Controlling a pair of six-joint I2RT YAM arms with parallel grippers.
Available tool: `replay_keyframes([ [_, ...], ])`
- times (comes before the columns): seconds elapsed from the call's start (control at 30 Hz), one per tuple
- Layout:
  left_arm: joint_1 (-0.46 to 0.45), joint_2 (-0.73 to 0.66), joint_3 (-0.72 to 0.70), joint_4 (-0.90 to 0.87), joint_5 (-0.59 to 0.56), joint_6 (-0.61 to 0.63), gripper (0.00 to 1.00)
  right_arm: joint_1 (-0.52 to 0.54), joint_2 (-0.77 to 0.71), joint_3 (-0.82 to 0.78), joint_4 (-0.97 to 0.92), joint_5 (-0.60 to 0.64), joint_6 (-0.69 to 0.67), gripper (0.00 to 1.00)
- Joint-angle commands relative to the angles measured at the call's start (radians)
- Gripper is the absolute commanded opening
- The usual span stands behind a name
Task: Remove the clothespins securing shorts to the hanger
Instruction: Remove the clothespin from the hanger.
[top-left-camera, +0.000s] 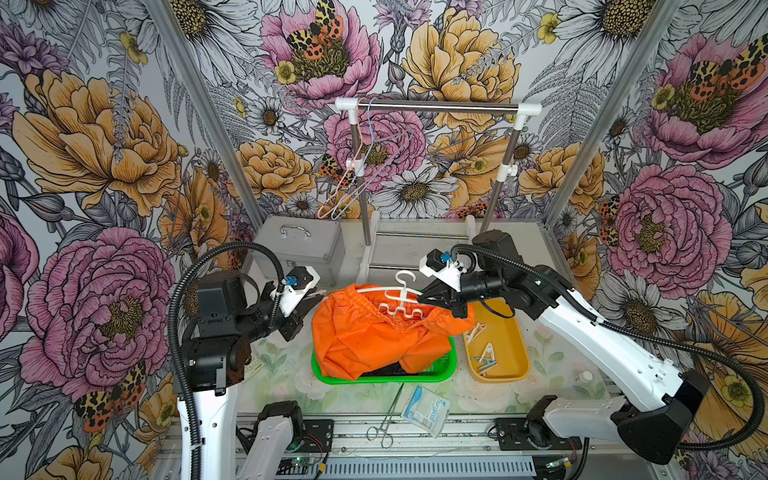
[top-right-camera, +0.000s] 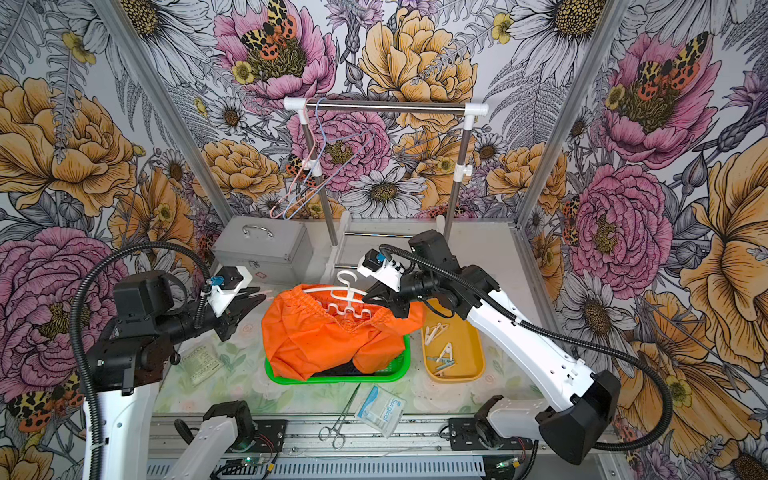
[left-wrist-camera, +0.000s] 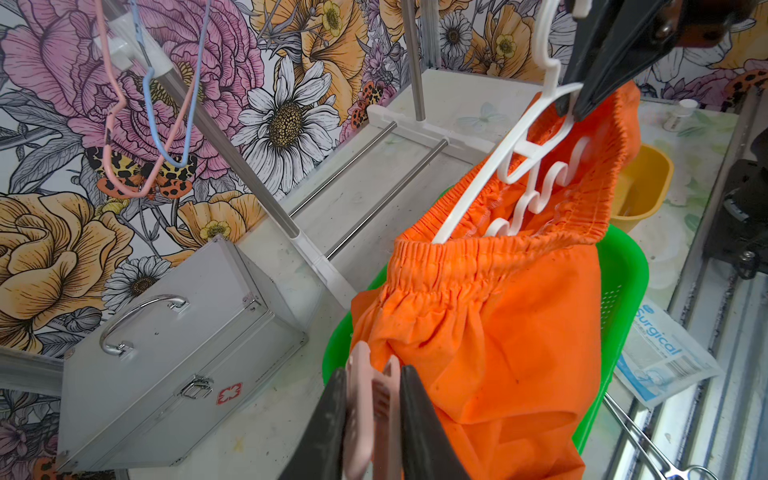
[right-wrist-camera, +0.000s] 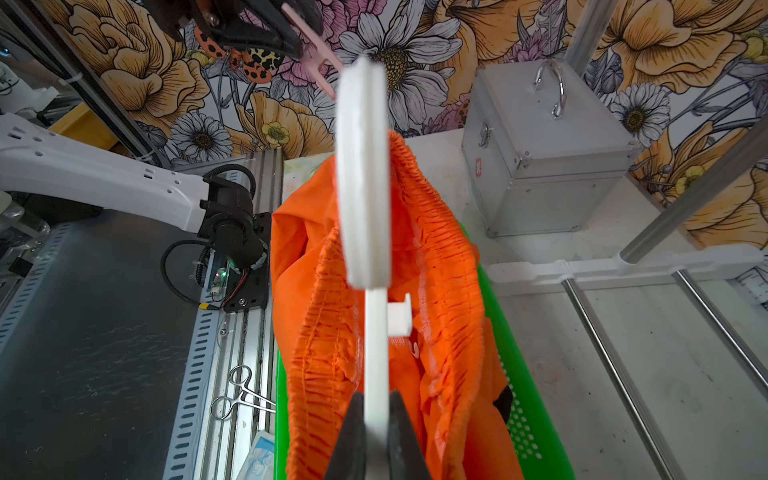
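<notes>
Orange shorts (top-left-camera: 374, 336) lie heaped over the green basket (top-left-camera: 395, 379) in the middle of the table. Their waistband is turned up toward the far side, and the white hanger (top-left-camera: 400, 308) is threaded through it.

From where I stand, the right gripper (right-wrist-camera: 376, 399) has its jaws all but shut on the hanger's flat arm at the right end. It holds the hanger up off the basket, I'd say so the waistband hangs open and steady for the other arm to work on.

The left gripper (left-wrist-camera: 372, 370) sits just left of the shorts, its jaws narrowed onto a pale pink clothespin (left-wrist-camera: 365, 399) squeezed between them. The pin is clear of the cloth.

More clothespins (top-left-camera: 484, 353) lie in the yellow tray (top-left-camera: 505, 332) just right of the basket. That looks to be where this one belongs, and getting it there means a reach across the shorts.

I see no pin on the waistband that shows, though the stretch under the right gripper is hidden, so I can't be sure.
</notes>
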Motion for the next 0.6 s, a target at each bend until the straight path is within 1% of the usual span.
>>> replay_keyframes([
  [0.0,-0.026,-0.006,0.030,0.000,-0.024,-0.045,0.00,-0.001,0.006,0.026,0.017,0.054,0.024,0.00],
  [0.07,-0.056,-0.005,0.041,0.003,-0.008,-0.068,0.00,-0.001,0.013,0.034,0.018,0.092,0.037,0.00],
  [0.13,-0.109,-0.003,0.055,0.010,-0.008,-0.112,0.00,-0.003,0.022,0.042,0.019,0.124,0.052,0.00],
  [0.2,-0.207,-0.007,0.053,0.058,-0.056,-0.185,0.00,-0.005,0.035,0.053,0.020,0.138,0.067,0.00],
  [0.27,-0.343,-0.017,0.028,0.131,-0.140,-0.253,0.00,-0.007,0.046,0.065,0.022,0.149,0.082,0.00],
  [0.33,-0.497,-0.020,-0.011,0.210,-0.262,-0.304,0.00,-0.012,0.054,0.074,0.026,0.154,0.098,0.00],
  [0.43,-0.737,0.008,-0.065,0.310,-0.435,-0.332,0.00,-0.021,0.064,0.085,0.031,0.155,0.119,0.00],
  [0.5,-0.887,0.035,-0.106,0.399,-0.506,-0.333,0.00,-0.026,0.069,0.092,0.032,0.155,0.131,0.00],
  [0.57,-1.000,0.057,-0.163,0.517,-0.532,-0.323,0.00,-0.030,0.075,0.097,0.032,0.156,0.143,0.00],
])
